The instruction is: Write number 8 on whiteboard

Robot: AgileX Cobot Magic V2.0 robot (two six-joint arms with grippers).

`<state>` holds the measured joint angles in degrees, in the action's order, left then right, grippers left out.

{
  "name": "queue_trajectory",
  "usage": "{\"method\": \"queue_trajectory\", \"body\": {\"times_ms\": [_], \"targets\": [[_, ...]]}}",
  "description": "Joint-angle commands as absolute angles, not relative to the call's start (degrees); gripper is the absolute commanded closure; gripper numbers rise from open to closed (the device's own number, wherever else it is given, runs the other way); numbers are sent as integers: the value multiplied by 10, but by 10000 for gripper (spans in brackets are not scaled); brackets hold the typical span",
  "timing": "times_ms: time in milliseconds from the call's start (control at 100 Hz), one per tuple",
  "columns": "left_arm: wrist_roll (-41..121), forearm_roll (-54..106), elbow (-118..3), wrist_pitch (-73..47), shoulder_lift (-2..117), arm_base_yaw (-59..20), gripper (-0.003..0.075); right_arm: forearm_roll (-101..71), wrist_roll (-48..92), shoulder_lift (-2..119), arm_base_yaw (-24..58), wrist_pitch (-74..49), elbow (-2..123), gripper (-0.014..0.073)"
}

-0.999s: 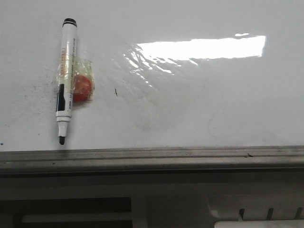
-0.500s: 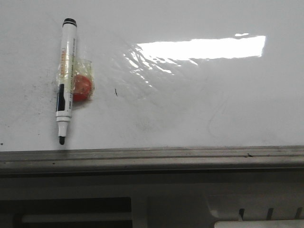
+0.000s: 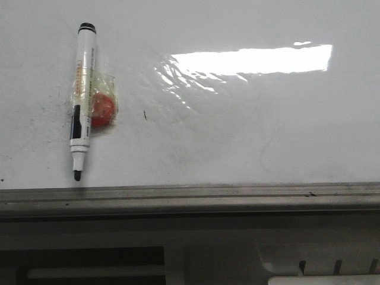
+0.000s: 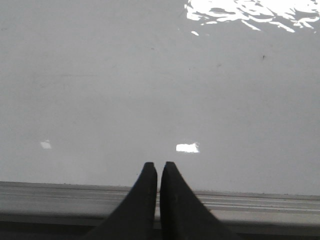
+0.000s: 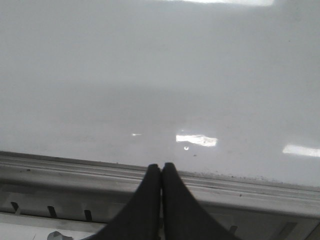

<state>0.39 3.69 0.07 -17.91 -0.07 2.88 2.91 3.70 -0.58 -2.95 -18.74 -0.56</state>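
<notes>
Both grippers, left gripper [image 4: 158, 167] and right gripper [image 5: 161, 169], sit back over the near edge strip with jaws pressed together and nothing held, so writing hasn't started. On the whiteboard [image 3: 249, 136], the uncapped marker [image 3: 81, 98] lies toward the left edge, tip nearest, taped to a red ball [image 3: 101, 110], probably for grip. No number 8 yet.

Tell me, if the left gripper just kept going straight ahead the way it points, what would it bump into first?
Probably nothing but bare whiteboard. The left gripper, jaws shut, points past the grey edge strip over empty white surface; its height above the board is unclear.
</notes>
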Motion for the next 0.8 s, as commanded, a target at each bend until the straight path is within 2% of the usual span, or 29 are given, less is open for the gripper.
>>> {"method": "queue_trajectory", "body": {"times_ms": [0,790], "targets": [[4,39,19,-123,-19,29,741,35,40,-18,-31,-179,-13,657],[4,40,19,-77,-19,30,741,-15,40,-18,-31,-52,-13,657]]}}
